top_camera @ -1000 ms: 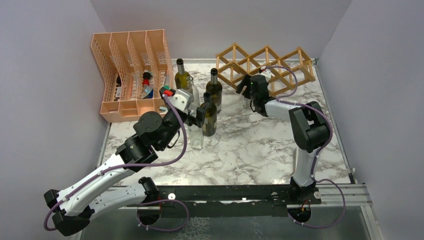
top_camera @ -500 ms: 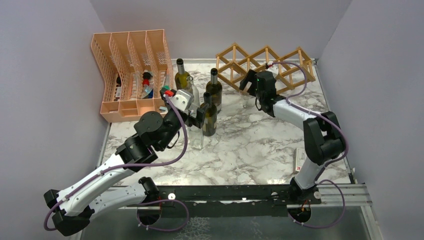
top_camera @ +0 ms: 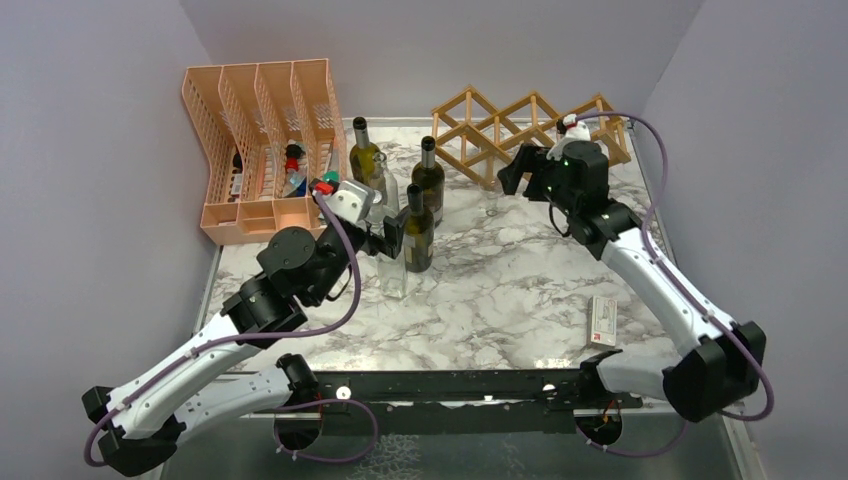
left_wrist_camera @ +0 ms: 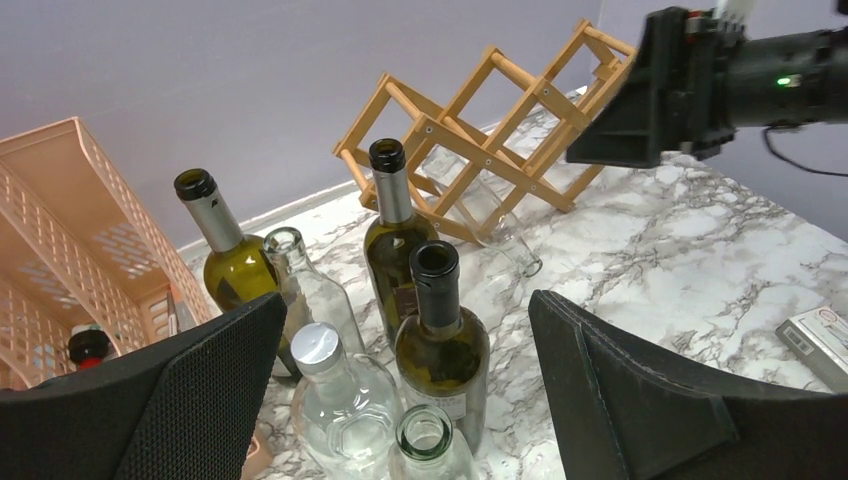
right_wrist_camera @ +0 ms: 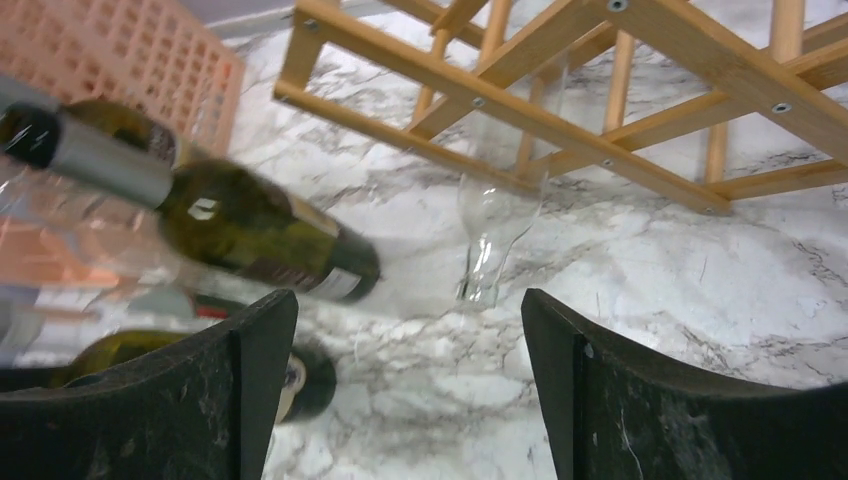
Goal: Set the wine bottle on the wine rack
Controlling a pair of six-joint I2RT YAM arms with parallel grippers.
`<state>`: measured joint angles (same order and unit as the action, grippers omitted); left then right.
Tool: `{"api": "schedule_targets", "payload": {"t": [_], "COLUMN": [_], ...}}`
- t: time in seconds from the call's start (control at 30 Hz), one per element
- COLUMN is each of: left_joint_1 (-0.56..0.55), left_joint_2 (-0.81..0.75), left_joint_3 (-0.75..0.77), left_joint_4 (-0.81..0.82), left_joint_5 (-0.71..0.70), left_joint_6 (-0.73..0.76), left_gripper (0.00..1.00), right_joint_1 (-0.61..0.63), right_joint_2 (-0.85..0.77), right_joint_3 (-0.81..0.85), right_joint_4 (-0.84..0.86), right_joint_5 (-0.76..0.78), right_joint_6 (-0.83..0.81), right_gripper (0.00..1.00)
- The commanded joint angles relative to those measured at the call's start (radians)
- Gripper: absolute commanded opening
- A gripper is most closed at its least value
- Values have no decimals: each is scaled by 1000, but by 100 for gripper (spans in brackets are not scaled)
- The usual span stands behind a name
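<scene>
The light-wood lattice wine rack [top_camera: 530, 125] stands at the back right. A clear glass bottle [left_wrist_camera: 480, 215] lies in one of its lower cells with its neck poking out onto the marble [right_wrist_camera: 495, 225]. Several upright bottles, dark green and clear, cluster at centre left. My left gripper [top_camera: 392, 230] is open. Its fingers flank a dark green wine bottle [left_wrist_camera: 440, 345], a silver-capped clear bottle [left_wrist_camera: 335, 395] and an open clear neck [left_wrist_camera: 425, 440] without touching them. My right gripper [top_camera: 515, 172] is open and empty, hovering just in front of the rack [right_wrist_camera: 560, 110].
A peach mesh file organizer [top_camera: 260, 150] stands at the back left beside the bottles. A small white box [top_camera: 603, 320] lies on the marble at the right, also in the left wrist view [left_wrist_camera: 815, 335]. Grey walls close in on three sides.
My right arm has swung its elbow out to the near right, and its gripper has shifted right and up along the rack's front. My left gripper has shifted slightly left by the bottles.
</scene>
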<state>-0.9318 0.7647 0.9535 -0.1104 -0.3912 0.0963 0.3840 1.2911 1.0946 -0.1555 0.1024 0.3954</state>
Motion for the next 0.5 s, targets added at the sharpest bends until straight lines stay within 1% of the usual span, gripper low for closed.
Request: {"api": "schedule_targets", "payload": {"t": [0.0,0.1,0.17,0.3,0.4,0.47], "left_joint_1": [-5,-5,-5,-5,-5,-4], "left_joint_2": [-23,-31,-39,-56,-72,-82], "left_joint_3": [35,29,22,11,7,11], "left_joint_4": [-34,-61,-74,-94,-97,-99], "left_joint_5": [-50,-49,-50,-38,-41,-62], "left_joint_6": [-75,-119,-151,-197,-216,-225], "left_gripper": [99,99,99,99,99,99], "right_joint_1": [-4,-3,-1,10,44,66], "right_joint_2": [-116,-184,-225,-267,-289,-310], "right_joint_3": [-10,-10,-9,21,46,38], "right_joint_4": [-192,-238,-257,-301,-342,-334], "right_joint_5": [-238,-342,-404,-599,-651,-665], "right_joint_6": [-98,-101,-101,-159,-189,-199], "right_gripper": [83,79,78,73,72,71]}}
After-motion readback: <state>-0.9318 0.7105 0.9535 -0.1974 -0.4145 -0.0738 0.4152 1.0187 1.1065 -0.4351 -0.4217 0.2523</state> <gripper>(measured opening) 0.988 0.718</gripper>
